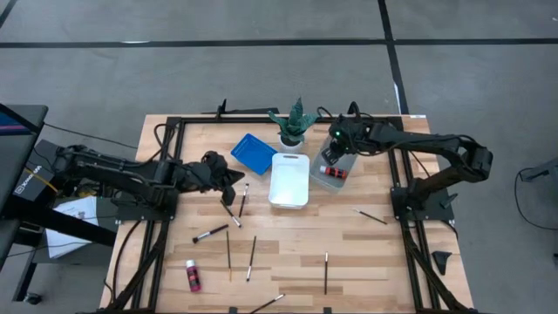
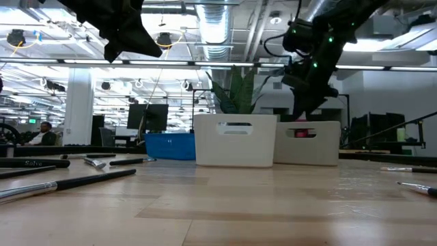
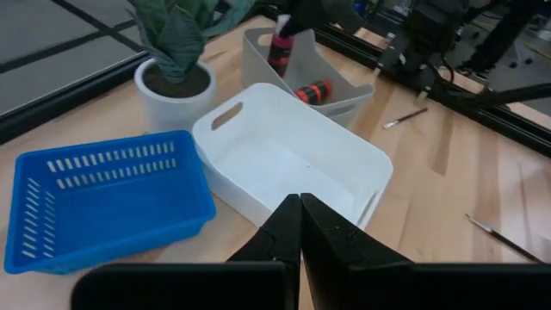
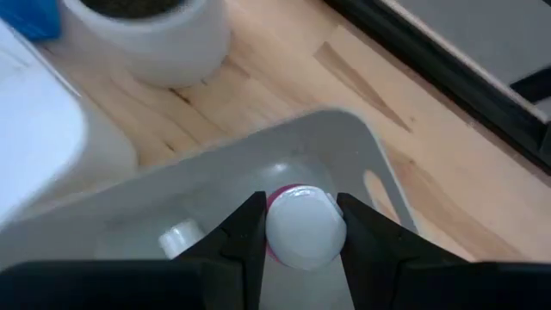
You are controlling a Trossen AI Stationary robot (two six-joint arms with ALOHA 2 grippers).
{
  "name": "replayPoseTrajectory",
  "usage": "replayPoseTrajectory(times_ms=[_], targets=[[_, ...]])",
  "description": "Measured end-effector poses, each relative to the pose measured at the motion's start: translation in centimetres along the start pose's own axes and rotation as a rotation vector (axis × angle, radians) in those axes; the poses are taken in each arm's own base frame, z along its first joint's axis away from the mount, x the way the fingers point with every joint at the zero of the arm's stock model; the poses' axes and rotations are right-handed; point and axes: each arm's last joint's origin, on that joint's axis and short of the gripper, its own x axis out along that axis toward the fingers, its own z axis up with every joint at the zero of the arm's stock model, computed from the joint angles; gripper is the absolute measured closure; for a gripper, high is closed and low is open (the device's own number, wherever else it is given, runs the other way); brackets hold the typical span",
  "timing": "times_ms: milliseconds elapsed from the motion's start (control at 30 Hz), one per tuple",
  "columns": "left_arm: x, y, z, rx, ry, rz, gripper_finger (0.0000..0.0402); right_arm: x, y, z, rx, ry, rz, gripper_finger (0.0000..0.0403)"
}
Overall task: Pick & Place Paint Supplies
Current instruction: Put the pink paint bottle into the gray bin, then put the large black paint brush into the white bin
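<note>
Right gripper (image 4: pixel 297 226) clamps a small pink paint bottle with a white cap (image 4: pixel 303 229) over the grey plastic tray (image 1: pixel 333 171).

Held between the two dark fingers by its cap, the bottle stands upright, long axis vertical, cap up, inside the tray's far end. A second red bottle (image 3: pixel 313 91) lies on its side in the same tray. Left gripper (image 3: pixel 300 226), fingers pressed together and empty, hovers left of the white plastic tray (image 1: pixel 289 180).
</note>
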Motion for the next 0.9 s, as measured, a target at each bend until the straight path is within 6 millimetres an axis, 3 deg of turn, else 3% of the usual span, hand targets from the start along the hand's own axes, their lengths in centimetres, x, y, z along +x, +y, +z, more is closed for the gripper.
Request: replayPoseTrajectory(times_ms=[300, 600, 800, 900], targets=[[0.2, 0.4, 0.2, -0.015, -0.006, 0.022, 0.0402, 1.4, 0.0, -1.3, 0.009, -0.021, 0.020, 0.0292], [0.2, 0.4, 0.2, -0.021, -0.006, 0.022, 0.0402, 1.4, 0.0, -1.3, 0.008, -0.017, 0.029, 0.0290], [0.2, 0.4, 0.2, -0.022, -0.006, 0.022, 0.0402, 1.4, 0.0, -1.3, 0.015, -0.025, 0.023, 0.0186], [0.2, 0.4, 0.2, -0.022, -0.006, 0.022, 0.0402, 0.8, -0.1, -1.0, 0.023, -0.054, 0.009, 0.0158]])
